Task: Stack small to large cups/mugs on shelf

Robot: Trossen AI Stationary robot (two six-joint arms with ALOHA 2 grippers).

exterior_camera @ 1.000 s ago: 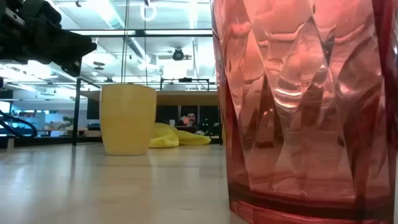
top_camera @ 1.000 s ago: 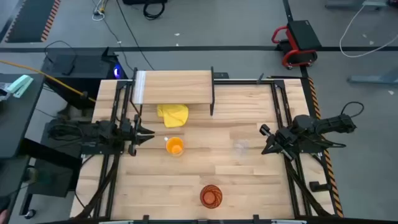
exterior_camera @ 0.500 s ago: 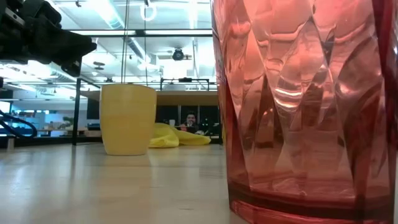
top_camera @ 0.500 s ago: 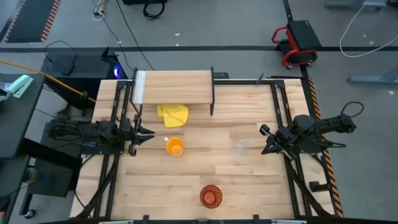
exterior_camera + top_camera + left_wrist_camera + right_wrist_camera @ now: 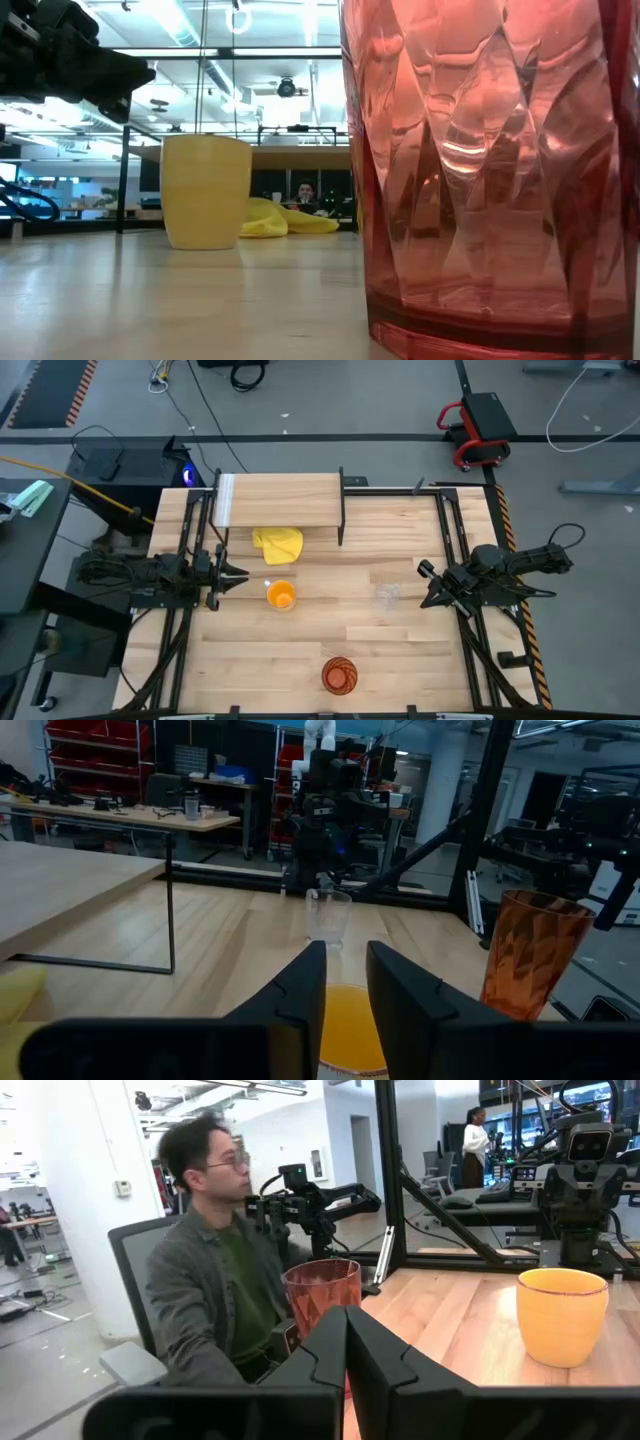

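Note:
The orange mug (image 5: 281, 596) stands upright on the table just right of my left gripper (image 5: 243, 575), which is open by a narrow gap and touches nothing. In the left wrist view the mug (image 5: 350, 1032) shows past the fingers, with the small clear cup (image 5: 328, 918) beyond it. That clear cup (image 5: 387, 596) stands left of my right gripper (image 5: 424, 586), which is shut. The red tumbler (image 5: 339, 675) stands upright near the table's near edge and fills the low view (image 5: 490, 180). The shelf (image 5: 280, 500) stands at the far side on black legs.
A yellow cloth (image 5: 278, 544) lies in front of the shelf, behind the mug. Black frame rails run along the table's left and right sides. A seated person (image 5: 215, 1290) shows beyond the table in the right wrist view. Bare tabletop (image 5: 420, 660) lies between the cups.

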